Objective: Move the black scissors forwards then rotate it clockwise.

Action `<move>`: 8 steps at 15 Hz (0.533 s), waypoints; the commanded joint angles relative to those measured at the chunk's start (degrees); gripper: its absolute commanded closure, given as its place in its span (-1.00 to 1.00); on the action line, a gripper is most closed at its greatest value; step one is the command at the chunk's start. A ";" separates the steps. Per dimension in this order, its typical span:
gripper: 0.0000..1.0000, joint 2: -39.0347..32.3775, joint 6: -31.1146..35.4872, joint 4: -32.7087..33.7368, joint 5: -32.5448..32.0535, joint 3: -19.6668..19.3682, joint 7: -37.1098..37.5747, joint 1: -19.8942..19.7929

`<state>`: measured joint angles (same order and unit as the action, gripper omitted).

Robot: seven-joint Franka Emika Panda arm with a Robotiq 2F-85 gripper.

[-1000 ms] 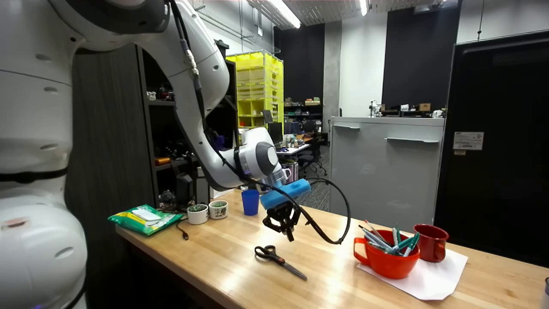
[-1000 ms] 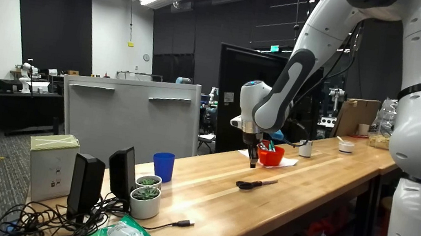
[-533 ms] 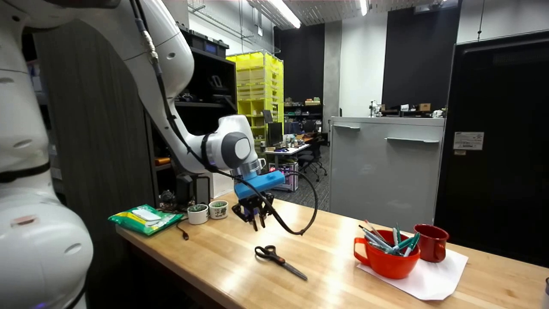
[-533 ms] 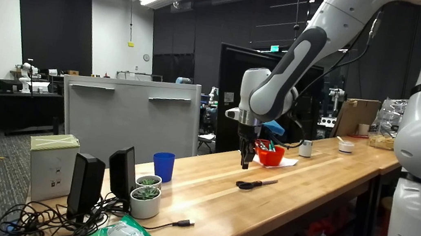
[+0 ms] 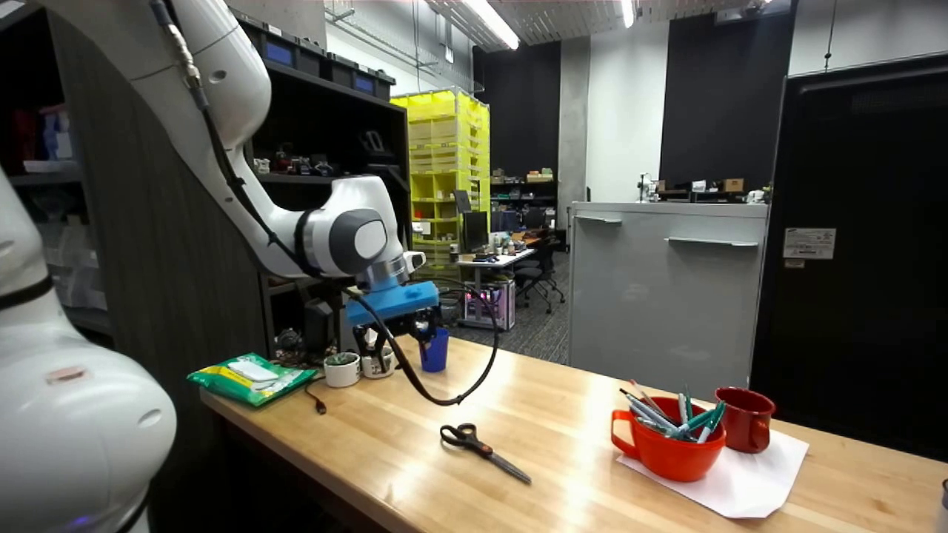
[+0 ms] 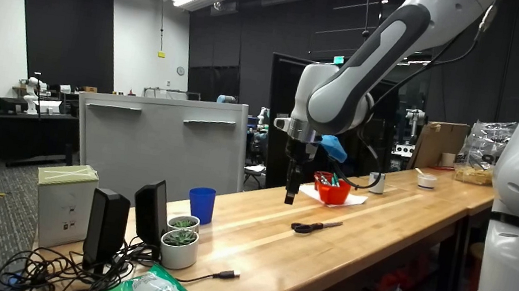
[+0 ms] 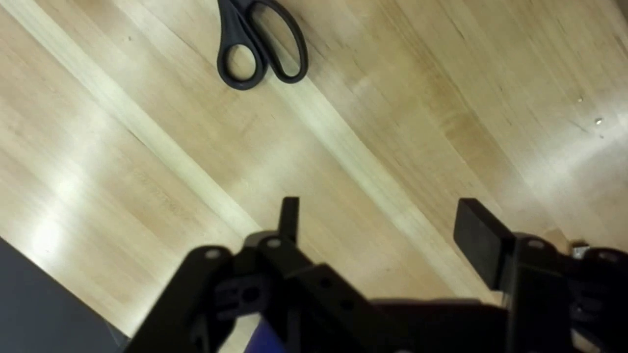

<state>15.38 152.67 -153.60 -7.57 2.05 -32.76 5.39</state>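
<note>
The black scissors (image 5: 481, 448) lie flat on the wooden table in both exterior views, blades pointing away from the potted plants. In the wrist view only the looped handles of the scissors (image 7: 236, 32) show, at the top edge. My gripper (image 5: 404, 357) hangs above the table, apart from the scissors, off to the side of their handle end. Its jaws stand wide apart with bare tabletop between them; in the wrist view one of the fingertips (image 7: 289, 213) is seen edge-on. Seen from an exterior view, the gripper (image 6: 290, 198) is higher than the scissors and touches nothing.
A red bowl (image 5: 670, 455) of pens and a dark red mug (image 5: 744, 423) stand on white paper (image 5: 748, 500). Beyond the gripper are a blue cup (image 6: 200, 206), potted succulents (image 6: 178, 255), black speakers (image 6: 105, 230), a green packet (image 6: 158, 286) and a cable plug (image 6: 225, 275).
My gripper has moved away from above the scissors, toward the potted plants' side, and its jaws have gone from shut to wide apart. The scissors have stayed in place.
</note>
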 commanded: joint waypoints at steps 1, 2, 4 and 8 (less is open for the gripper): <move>-1.00 5.49 1.08 -3.95 -1.66 1.04 12.61 -1.20; -1.00 6.27 1.22 -4.59 -2.23 1.43 16.12 -1.83; -1.00 8.29 0.52 -6.01 -3.00 2.02 22.67 -3.16; -1.00 9.85 -1.40 -5.97 -3.56 3.04 33.89 -6.95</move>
<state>22.08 152.91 -158.79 -10.01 3.30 -6.46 1.60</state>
